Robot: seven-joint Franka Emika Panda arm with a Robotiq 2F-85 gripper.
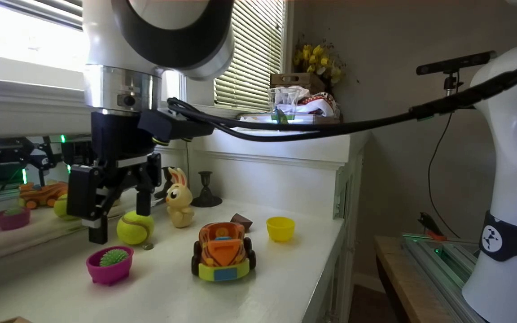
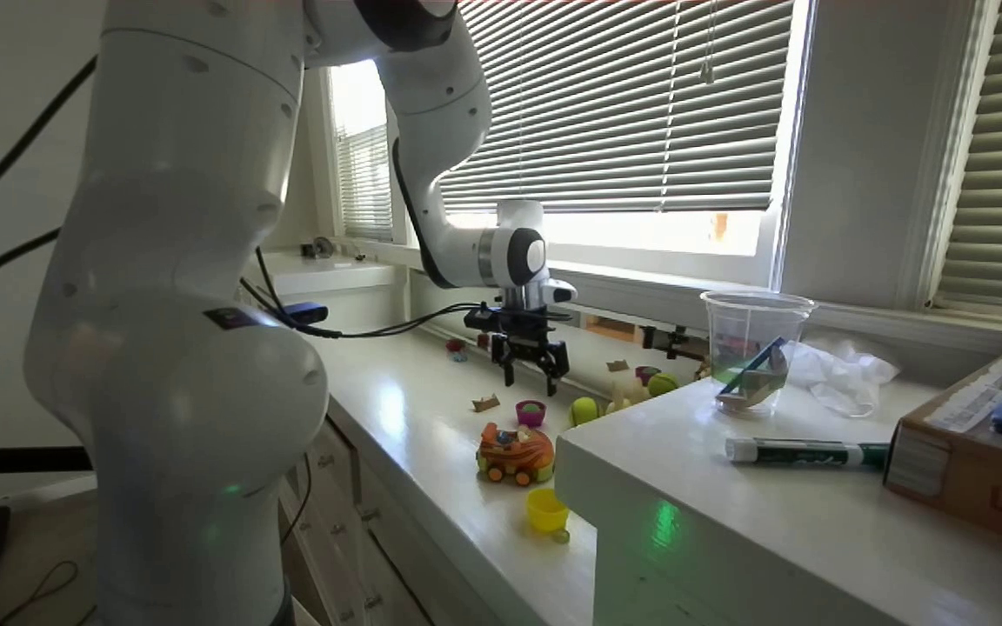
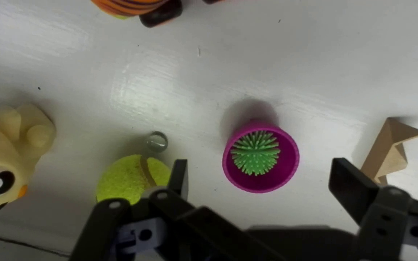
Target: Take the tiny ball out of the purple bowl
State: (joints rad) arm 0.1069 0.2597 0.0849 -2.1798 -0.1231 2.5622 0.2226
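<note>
The tiny ball [image 3: 255,154] is green with soft spikes and sits inside the purple bowl [image 3: 285,170], against one side of its wall. In both exterior views the bowl [image 1: 109,274] [image 2: 531,419] stands upright on the white counter, with the ball [image 1: 114,257] [image 2: 531,407] showing at its mouth. My gripper [image 3: 261,174] is open and empty, with its fingers apart on either side of the bowl in the wrist view. In both exterior views the gripper [image 1: 120,220] [image 2: 530,382] hangs above the bowl, pointing down, and touches nothing.
A tennis ball [image 3: 131,179] and a small clear marble [image 3: 157,141] lie beside the bowl. A folded cardboard piece [image 3: 388,152] is on its other side. A toy car [image 1: 222,251], rabbit [image 1: 179,202], yellow bowl [image 1: 281,229] and dark candle holder [image 1: 206,193] stand farther off.
</note>
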